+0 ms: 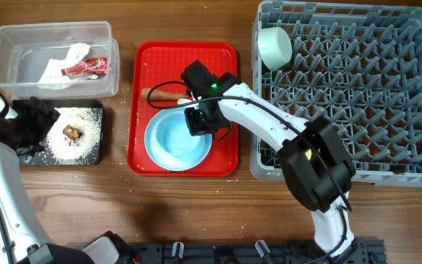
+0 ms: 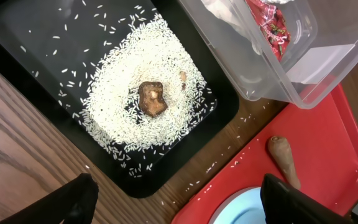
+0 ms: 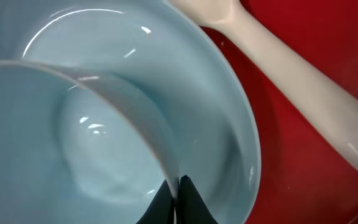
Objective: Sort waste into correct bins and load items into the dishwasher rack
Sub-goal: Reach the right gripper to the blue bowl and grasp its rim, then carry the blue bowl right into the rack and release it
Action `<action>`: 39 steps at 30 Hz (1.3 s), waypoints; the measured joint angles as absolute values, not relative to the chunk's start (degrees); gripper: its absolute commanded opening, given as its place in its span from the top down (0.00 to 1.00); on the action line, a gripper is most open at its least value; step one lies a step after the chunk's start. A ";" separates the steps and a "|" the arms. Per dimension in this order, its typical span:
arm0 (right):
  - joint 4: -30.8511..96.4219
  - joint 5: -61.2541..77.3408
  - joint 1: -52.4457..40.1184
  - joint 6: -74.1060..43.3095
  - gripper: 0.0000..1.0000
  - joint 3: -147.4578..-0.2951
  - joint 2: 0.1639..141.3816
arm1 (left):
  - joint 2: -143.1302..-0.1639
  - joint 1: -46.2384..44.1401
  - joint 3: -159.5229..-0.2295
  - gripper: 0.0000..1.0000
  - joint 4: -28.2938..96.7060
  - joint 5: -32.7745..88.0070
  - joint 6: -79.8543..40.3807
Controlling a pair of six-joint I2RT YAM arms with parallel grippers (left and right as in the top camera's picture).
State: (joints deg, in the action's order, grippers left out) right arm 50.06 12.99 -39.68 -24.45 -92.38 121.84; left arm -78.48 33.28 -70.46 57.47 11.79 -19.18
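With my right tool (image 3: 178, 186) clamped only on the thin rim of the small bowl (image 3: 73, 143), which lies over the plate (image 3: 229, 118) just ahead of the tool, any jerk may let the bowl pivot, slip free and strike the plate.

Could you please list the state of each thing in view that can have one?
left gripper: open, empty.
held bowl: upright, over the plate.
right gripper: shut on its rim.
plate: flat on the red tray.
racked bowl: on its side in the rack.
spoon: on the red tray.
stick: on the red tray.
napkin: in the tub.
wrapper: in the tub.
rice: mostly in the black tray.
lump: on the rice.
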 measured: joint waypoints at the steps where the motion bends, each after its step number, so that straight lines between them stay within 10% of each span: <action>1: 50.04 12.99 -39.68 -24.49 0.96 -92.38 121.84 | -78.48 33.28 -70.46 0.14 57.47 11.79 -19.18; 9: 54.83 9.28 -39.44 -24.47 0.96 -92.40 117.75 | -78.48 33.28 -70.46 0.13 57.47 11.79 -19.18; 19: 64.93 -29.30 -21.39 -35.42 0.96 -95.85 86.04 | -78.48 33.28 -70.46 0.14 57.49 11.79 -19.18; 39: 68.34 -58.28 -27.99 -21.93 0.96 -94.32 106.78 | -78.48 33.30 -70.46 0.13 57.52 11.79 -19.18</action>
State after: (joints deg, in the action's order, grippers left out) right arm 68.34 -58.28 -27.99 -21.93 -94.32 106.78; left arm -78.48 33.30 -70.46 57.52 11.79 -19.18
